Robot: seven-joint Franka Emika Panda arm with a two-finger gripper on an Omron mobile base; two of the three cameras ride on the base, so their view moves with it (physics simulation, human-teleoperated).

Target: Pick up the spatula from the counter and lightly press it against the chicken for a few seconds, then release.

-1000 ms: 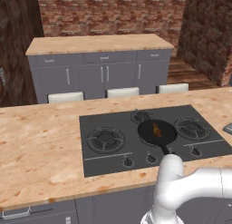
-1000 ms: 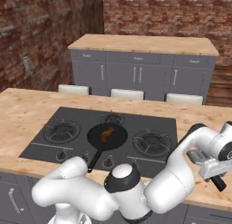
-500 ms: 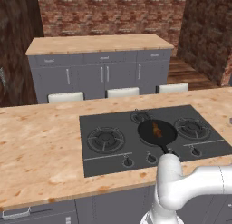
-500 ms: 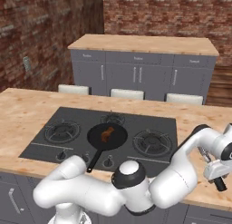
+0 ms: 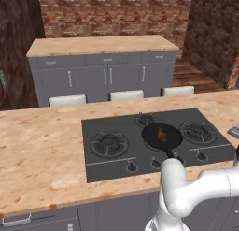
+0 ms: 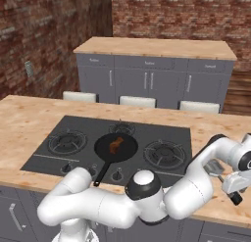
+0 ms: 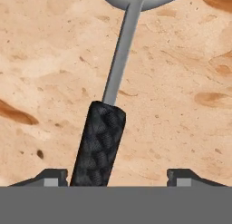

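Reaching for the spatula (image 7: 97, 143) is the step in hand, and nothing is being gripped yet. The spatula is lying flat on the desk (image 7: 181, 82), to the right of the hob and toward the near edge, with its black handle running up between the fingertips (image 7: 52, 177). The claw (image 7: 117, 177) is hanging just over that handle, spread wide and holding nothing. The handle is sitting off centre, just beside one tip and well clear of the other; whether that tip is touching it I cannot tell. To do this well, I am judging that the hand should be shifting sideways until the handle is lying midway. It should then be sinking low enough for the claw to be closing on the textured grip, not the thin grey shank, and squarely across it, so the tool is not twisting when lifted. The chicken (image 6: 116, 144) is waiting in the pan (image 6: 105, 153) at the middle of the hob, well apart to the left.
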